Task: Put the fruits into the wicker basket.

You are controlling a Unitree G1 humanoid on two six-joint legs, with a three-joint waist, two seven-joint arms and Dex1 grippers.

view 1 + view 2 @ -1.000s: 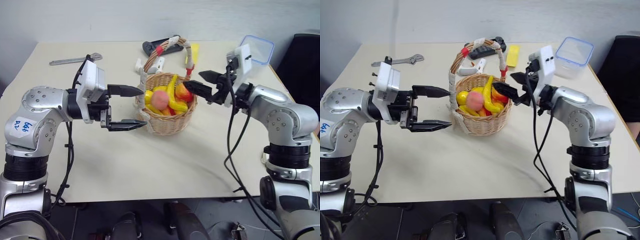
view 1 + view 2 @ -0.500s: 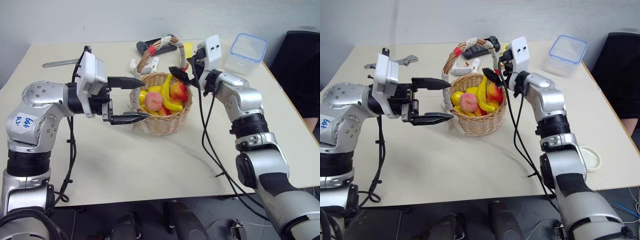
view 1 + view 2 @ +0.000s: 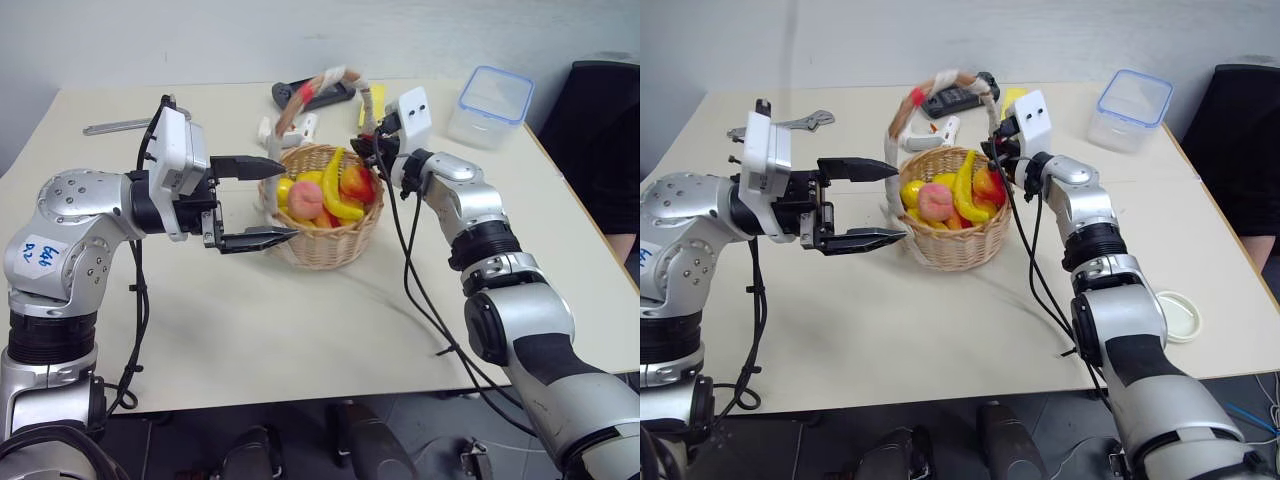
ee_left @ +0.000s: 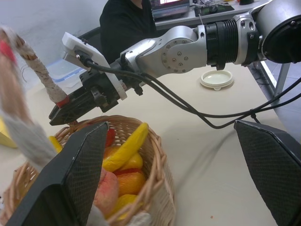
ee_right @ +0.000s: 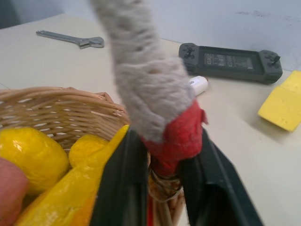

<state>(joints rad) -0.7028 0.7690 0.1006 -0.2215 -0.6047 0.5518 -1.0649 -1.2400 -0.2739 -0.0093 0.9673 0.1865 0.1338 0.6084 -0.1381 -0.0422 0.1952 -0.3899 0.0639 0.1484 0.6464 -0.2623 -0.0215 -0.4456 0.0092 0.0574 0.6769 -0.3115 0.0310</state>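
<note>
Several fruits (image 3: 936,201) are lying in the wicker basket (image 3: 958,240); right gripper (image 5: 162,186) is clenching its handle (image 5: 146,89), left gripper (image 3: 862,202) gaping empty.

The right tool (image 5: 162,174) has reached forward and closed on the wicker basket's handle (image 5: 155,94).

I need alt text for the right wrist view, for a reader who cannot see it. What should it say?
The right end effector is closed on the red-taped base of the wicker basket handle, whose white cloth wrap rises above it. Yellow fruit lies inside the basket; on the table behind are a wrench, a dark controller and a yellow block.
</note>
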